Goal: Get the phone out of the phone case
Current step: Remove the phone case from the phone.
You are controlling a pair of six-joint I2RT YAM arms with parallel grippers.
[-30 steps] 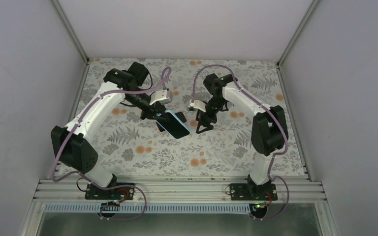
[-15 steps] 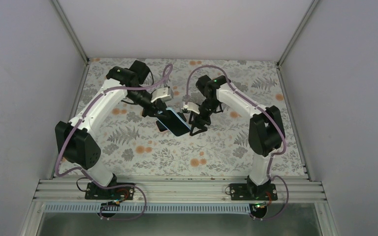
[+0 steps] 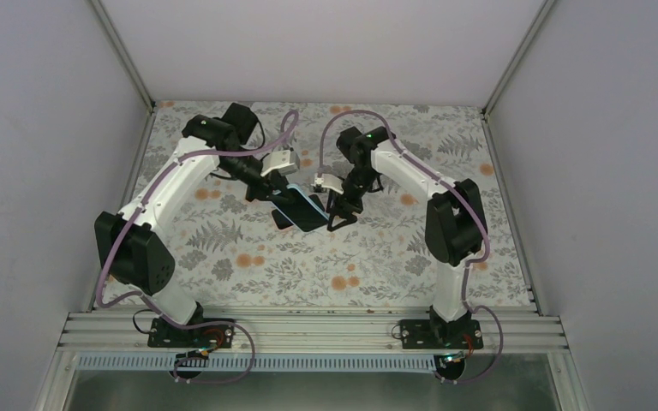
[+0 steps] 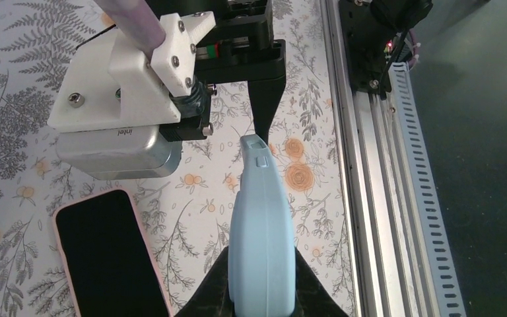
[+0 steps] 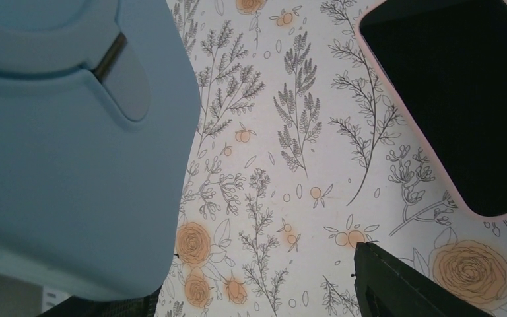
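My left gripper (image 3: 279, 200) is shut on the phone in its light blue case (image 3: 302, 208) and holds it above the table, dark screen up. In the left wrist view the case (image 4: 262, 231) shows edge-on between my black fingers (image 4: 204, 300). My right gripper (image 3: 337, 216) is open at the case's far end. In the left wrist view one of its fingers (image 4: 267, 99) points at the case's tip. In the right wrist view the blue case (image 5: 72, 145) fills the left side over the left finger, and the right finger (image 5: 403, 284) stands apart from it.
A second phone in a pink case (image 4: 105, 257) lies screen up on the flowered table, under and beside the held one; it also shows in the right wrist view (image 5: 455, 99). The aluminium rail (image 3: 308, 330) runs along the near edge. White walls enclose three sides.
My right gripper has moved left, up to the end of the blue-cased phone. My left gripper has shifted the phone slightly back and to the left.
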